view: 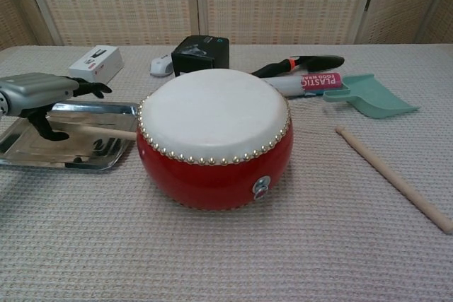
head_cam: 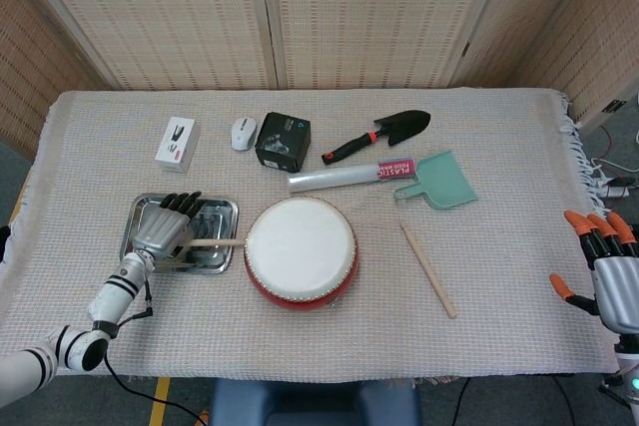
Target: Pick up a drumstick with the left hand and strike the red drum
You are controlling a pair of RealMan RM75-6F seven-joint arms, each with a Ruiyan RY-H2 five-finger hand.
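The red drum [head_cam: 300, 248] [view: 214, 132] with its white skin stands at the table's middle. Just left of it, my left hand [head_cam: 168, 227] [view: 41, 94] hovers over the metal tray [head_cam: 222, 209] [view: 28, 155] with its fingers stretched out and apart. One drumstick [head_cam: 218, 242] [view: 99, 132] lies below the hand, across the tray's right rim, its tip at the drum's side; the fingers are not wrapped around it. A second drumstick [head_cam: 429, 269] [view: 393, 175] lies on the cloth right of the drum. My right hand [head_cam: 605, 272] waits at the table's right edge, empty, fingers apart.
Along the back lie a white box [head_cam: 177, 143], a mouse [head_cam: 242, 133], a black box [head_cam: 283, 140], a trowel [head_cam: 379, 133], a plastic-wrap roll [head_cam: 349, 176] and a teal scoop [head_cam: 441, 182]. A woven cloth covers the table.
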